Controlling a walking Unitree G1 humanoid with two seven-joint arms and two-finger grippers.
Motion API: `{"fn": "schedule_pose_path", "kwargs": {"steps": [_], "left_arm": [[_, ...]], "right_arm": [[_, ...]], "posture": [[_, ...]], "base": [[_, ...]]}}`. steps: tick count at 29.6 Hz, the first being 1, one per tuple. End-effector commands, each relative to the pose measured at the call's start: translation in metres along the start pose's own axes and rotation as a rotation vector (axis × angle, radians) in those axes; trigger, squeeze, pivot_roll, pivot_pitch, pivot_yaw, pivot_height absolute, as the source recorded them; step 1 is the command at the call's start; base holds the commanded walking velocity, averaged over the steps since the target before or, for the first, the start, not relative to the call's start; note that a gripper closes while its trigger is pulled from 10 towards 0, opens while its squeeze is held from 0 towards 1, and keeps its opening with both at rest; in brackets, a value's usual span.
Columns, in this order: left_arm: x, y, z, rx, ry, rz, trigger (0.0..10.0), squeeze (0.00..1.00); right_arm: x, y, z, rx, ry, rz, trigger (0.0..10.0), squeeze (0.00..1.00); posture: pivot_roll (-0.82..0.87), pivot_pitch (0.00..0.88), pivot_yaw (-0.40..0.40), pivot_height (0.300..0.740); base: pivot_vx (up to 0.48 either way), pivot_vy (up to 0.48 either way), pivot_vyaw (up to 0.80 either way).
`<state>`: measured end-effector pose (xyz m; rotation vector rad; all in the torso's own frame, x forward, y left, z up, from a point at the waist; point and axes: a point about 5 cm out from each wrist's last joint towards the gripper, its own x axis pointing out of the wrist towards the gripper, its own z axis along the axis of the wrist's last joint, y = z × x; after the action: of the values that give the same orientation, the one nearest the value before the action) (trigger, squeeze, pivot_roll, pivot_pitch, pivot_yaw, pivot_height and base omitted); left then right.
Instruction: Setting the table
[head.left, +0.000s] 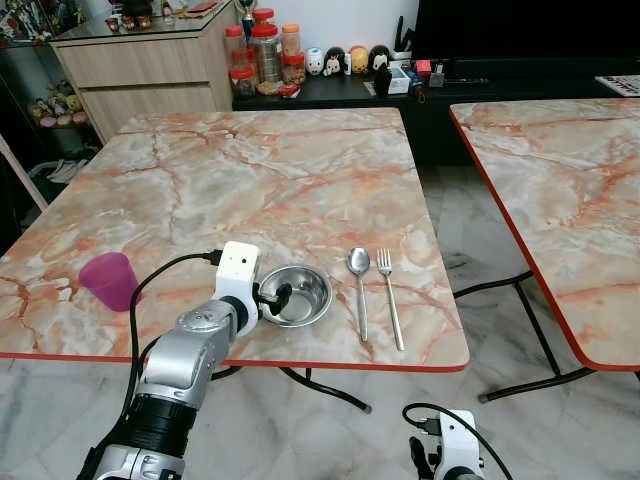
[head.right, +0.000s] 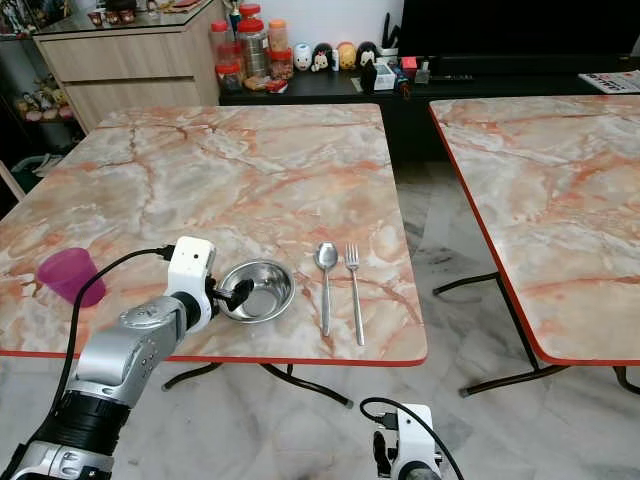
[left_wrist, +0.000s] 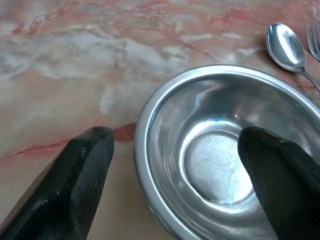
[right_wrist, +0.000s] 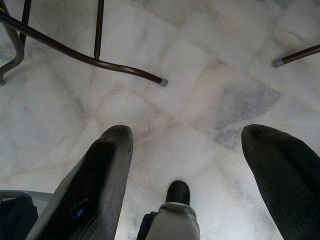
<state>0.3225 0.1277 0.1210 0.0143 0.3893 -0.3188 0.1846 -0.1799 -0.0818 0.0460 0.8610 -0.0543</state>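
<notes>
Two spread left end effector fingers straddle the round steel bowl's rim.

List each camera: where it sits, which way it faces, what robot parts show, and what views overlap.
Left eye view: on the head, looking forward and down at the marble table; left arm and left end effector at the steel bowl.
Right eye view: same head, same scene, shifted sideways; right end effector low.
Left wrist view: along its open fingers, straddling the bowl's rim; spoon beyond.
Right wrist view: points down at the floor; fingers open.
Shared: bowl, spoon, fork.
</notes>
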Motion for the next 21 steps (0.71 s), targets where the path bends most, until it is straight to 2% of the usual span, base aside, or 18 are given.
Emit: {"fn": "schedule_pose_path", "kwargs": {"steps": [1, 13, 20, 21], "left_arm": [[0.000, 0.000, -0.009, 0.011, 0.041, -0.005, 10.0, 0.00], [0.001, 0.006, -0.020, 0.008, 0.088, 0.037, 10.0, 0.00], [0.001, 0.005, -0.026, 0.006, 0.107, 0.037, 10.0, 0.00], [0.002, 0.004, -0.026, 0.006, 0.106, 0.037, 6.8, 0.00]], "right_arm": [[0.000, 0.002, 0.000, 0.004, 0.004, 0.007, 10.0, 0.00], [0.000, 0.002, -0.001, 0.009, 0.009, 0.008, 10.0, 0.00], [0.000, 0.002, -0.001, 0.011, 0.010, 0.007, 10.0, 0.00], [0.000, 0.002, -0.001, 0.010, 0.010, 0.007, 10.0, 0.00]], "posture": [[0.01, 0.000, 0.052, 0.723], [0.00, 0.000, 0.056, 0.723], [0.00, 0.000, 0.054, 0.723], [0.00, 0.000, 0.054, 0.723]], "base": [[0.000, 0.000, 0.00], [0.000, 0.000, 0.00], [0.000, 0.000, 0.00], [0.000, 0.000, 0.00]]}}
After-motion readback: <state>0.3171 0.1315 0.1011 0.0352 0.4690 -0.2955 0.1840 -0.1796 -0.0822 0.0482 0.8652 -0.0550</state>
